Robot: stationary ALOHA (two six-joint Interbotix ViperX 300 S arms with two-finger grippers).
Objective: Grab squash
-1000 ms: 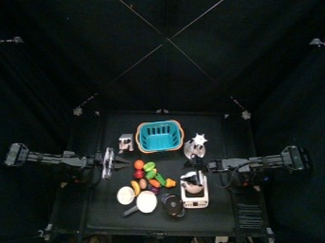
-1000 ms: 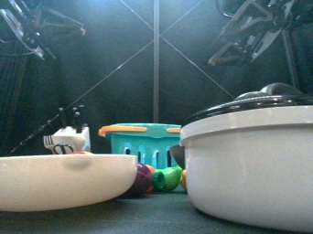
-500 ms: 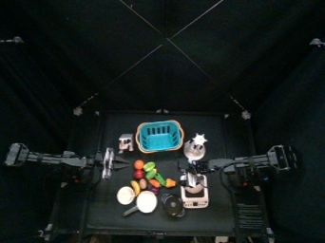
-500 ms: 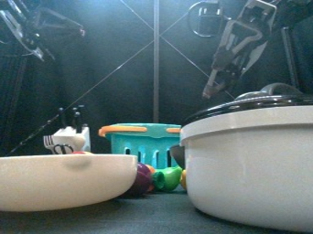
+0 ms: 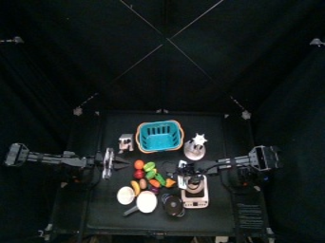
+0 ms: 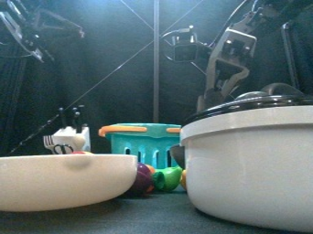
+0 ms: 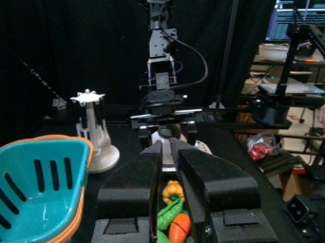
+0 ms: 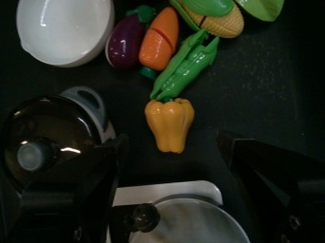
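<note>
Right gripper (image 8: 172,204) now inward; squash (image 8: 169,124) in wrist and top views.

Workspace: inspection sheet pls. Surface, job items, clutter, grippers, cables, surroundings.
Surface: black table, crowded in the middle and front.
Job's things: squash, most likely the orange-yellow lobed piece, lying free beside the green pea pod; nothing grips it.
Clutter: white bowl, eggplant, carrot, corn, pot with black lid, teal basket, white juicer.
Grippers: right gripper open, above the squash and pot; left gripper open, empty, at the table's left side.
Cables: cable looped along the right arm; none seen on the table.
Surroundings: black curtains; shelving beyond them.
</note>
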